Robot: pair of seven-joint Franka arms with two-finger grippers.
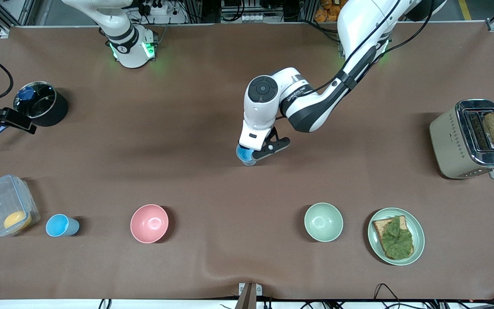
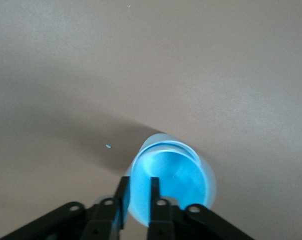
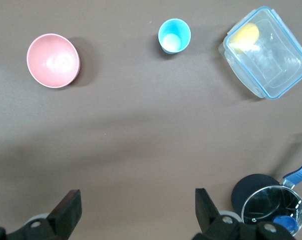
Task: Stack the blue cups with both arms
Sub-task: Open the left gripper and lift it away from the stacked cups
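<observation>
The left wrist view shows the left gripper [image 2: 137, 200] with its jaws opening around the rim of a blue cup [image 2: 171, 177], one finger inside; in the front view that gripper [image 1: 253, 152] covers most of this cup [image 1: 244, 155] at mid-desk. The right gripper [image 3: 135, 212] hangs with jaws wide above the desk [image 3: 151, 130]; its arm is mostly out of frame. A second blue cup [image 1: 61, 225] stands between the pink bowl [image 1: 149, 223] and a clear container [image 1: 7, 205].
</observation>
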